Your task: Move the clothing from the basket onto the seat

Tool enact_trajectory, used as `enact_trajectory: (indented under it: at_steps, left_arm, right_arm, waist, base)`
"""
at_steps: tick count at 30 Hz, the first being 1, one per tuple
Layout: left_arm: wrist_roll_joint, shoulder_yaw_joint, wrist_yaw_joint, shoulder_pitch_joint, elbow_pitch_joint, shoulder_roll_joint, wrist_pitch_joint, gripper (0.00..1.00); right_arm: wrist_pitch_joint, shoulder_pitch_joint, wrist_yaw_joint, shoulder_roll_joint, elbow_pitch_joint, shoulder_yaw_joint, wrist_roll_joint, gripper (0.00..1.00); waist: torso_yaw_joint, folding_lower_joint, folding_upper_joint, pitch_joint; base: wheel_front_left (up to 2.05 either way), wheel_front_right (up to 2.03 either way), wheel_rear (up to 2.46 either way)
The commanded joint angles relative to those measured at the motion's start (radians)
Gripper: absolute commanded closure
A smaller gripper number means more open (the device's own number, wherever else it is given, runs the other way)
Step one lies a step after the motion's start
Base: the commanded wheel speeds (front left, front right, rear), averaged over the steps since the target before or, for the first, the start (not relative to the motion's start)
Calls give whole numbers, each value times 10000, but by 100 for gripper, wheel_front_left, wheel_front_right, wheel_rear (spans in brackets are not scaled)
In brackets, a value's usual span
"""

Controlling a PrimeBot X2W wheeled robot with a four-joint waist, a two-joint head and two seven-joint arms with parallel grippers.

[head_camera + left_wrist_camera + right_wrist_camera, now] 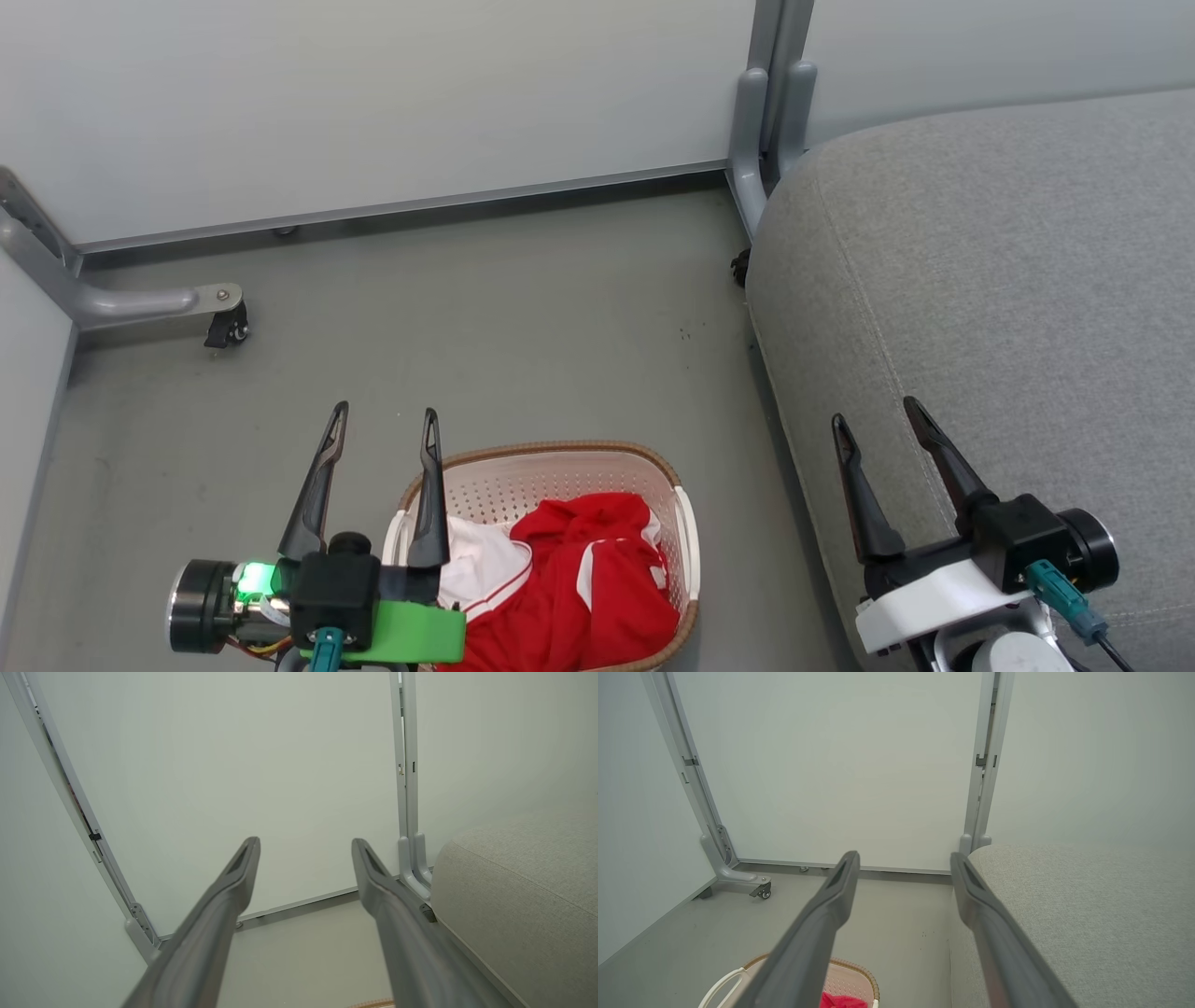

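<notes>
Left gripper (387, 415) at the frame's lower left and right gripper (873, 411) at lower right both point up-frame, fingers spread, empty.

**Floor and its load**

The grey floor (523, 317) is recorded as smooth, with a few dark specks (686, 333) near the seat. The basket (560, 451) is set on it at the near edge of the head view, just beside the seat (1008, 280) but apart from it. A grey partition foot (149, 303) with a black caster (227, 329) is noted far left. A second foot (747, 140) is noted at the seat's far corner.
</notes>
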Motion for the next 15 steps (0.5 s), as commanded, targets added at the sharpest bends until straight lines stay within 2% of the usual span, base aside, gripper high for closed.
enact_trajectory:
  at_steps: [1,7,15]
  left_arm:
    - [40,33,-29,93,39,11,0,0]
    - [-272,233,-204,133,181,-132,1,0]
    - [-340,520,-883,-281,709,-380,4,0]
  right_arm:
    - [-32,102,1,-39,-44,-19,18,0]
    - [-32,147,1,-39,-77,-18,46,0]
    - [-32,-290,1,-37,-149,17,-44,0]
  waist:
    - [6,0,-1,16]
    - [16,0,-1,115]
    - [31,0,-1,939]
  base:
    - [0,0,0]
    - [0,0,0]
    - [0,0,0]
